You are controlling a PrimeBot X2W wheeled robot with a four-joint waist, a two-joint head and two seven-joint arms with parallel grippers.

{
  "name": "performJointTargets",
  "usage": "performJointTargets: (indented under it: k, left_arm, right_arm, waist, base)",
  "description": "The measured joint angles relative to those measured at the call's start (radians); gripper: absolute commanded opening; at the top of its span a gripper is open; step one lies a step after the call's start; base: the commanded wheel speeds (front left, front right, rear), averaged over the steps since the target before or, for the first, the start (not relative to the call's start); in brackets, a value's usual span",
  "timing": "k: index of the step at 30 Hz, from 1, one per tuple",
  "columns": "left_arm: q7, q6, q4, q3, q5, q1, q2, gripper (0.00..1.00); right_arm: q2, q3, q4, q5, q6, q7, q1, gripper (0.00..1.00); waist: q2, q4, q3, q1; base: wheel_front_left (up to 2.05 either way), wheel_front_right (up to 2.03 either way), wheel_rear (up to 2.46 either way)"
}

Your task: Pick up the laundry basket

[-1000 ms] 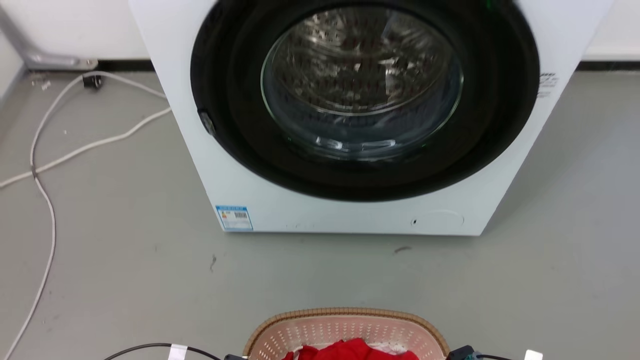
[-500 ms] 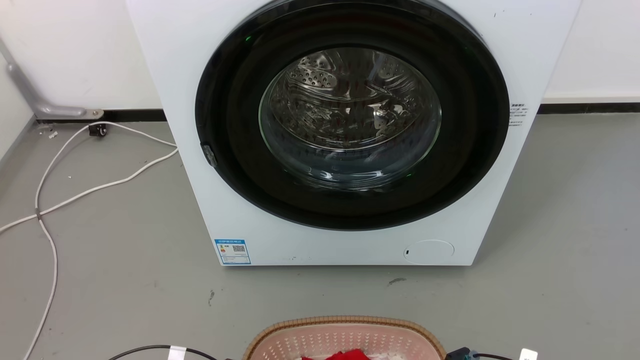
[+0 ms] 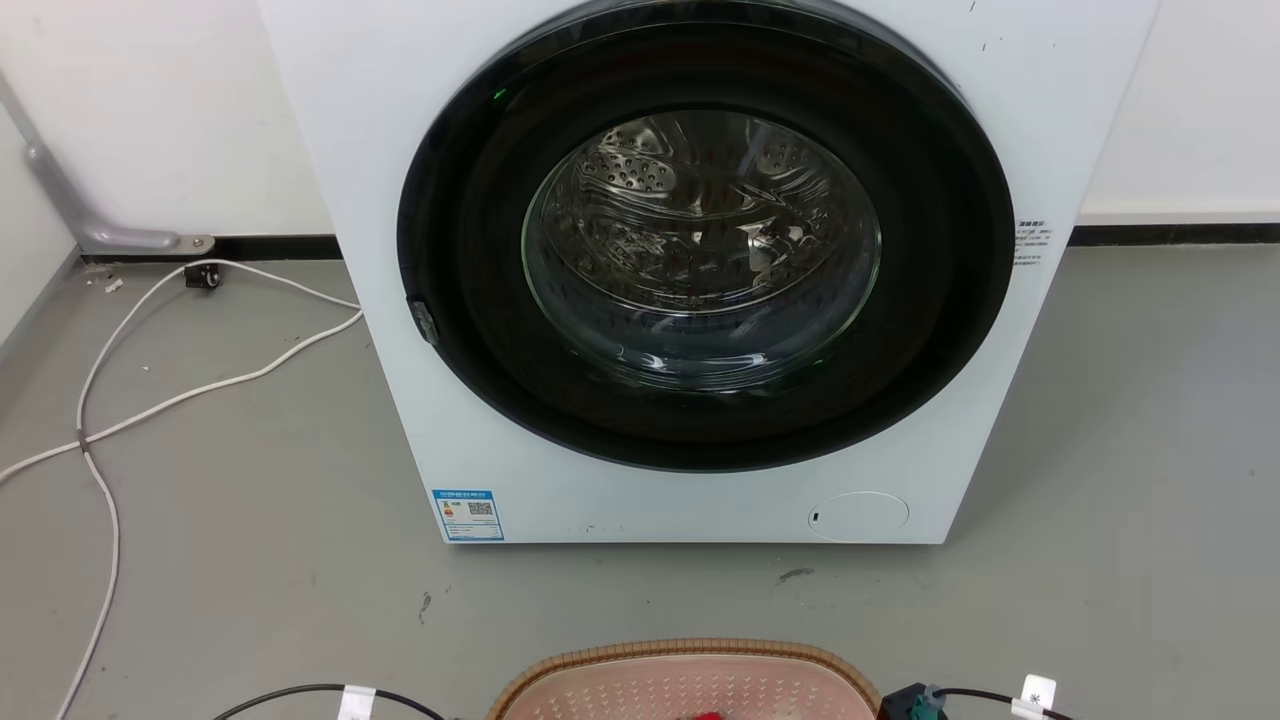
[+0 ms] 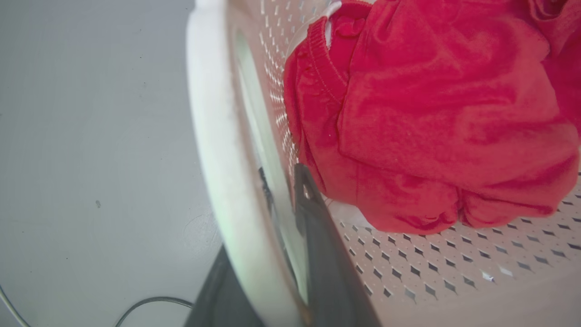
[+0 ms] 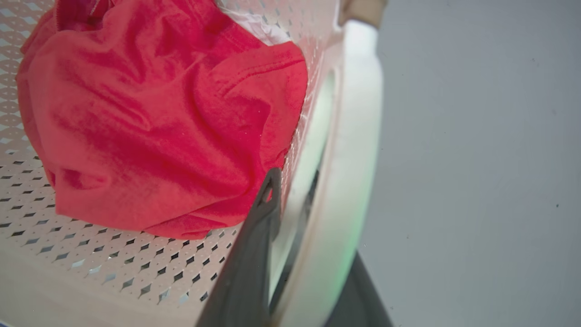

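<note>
The laundry basket [image 3: 690, 662] sits just in front of the washing machine [image 3: 640, 500]; it is pale pink with holed walls and a brown braided rim.

Inside lies a red garment [image 4: 431, 113]. The left gripper [image 4: 282, 181] seems clamped across the white handle [image 4: 213, 136].

The right gripper [image 5: 292, 181] pinches the other handle [image 5: 354, 136] the same way.

A white front-loading washing machine [image 3: 700, 300] fills the head view's upper centre. Before it, at the bottom edge, is the pale pink-beige perforated plastic laundry basket [image 3: 690, 650], grey floor [image 3: 300, 590] between them. White cables [image 3: 250, 375] trail at left. A crumpled red garment [image 4: 431, 113] lies in the basket.
</note>
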Motion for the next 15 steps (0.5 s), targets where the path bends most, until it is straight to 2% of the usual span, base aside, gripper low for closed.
performJointTargets:
  k: [15]
  left_arm:
    - [0.017, 0.002, -0.001, -0.020, -0.005, -0.008, 0.008, 0.00]
  right_arm:
    - [-0.003, 0.065, 0.000, 0.076, 0.000, 0.019, -0.011, 0.00]
  waist:
    - [0.0000, 0.001, 0.007, 0.0000]
  base:
    - [0.00, 0.00, 0.00]
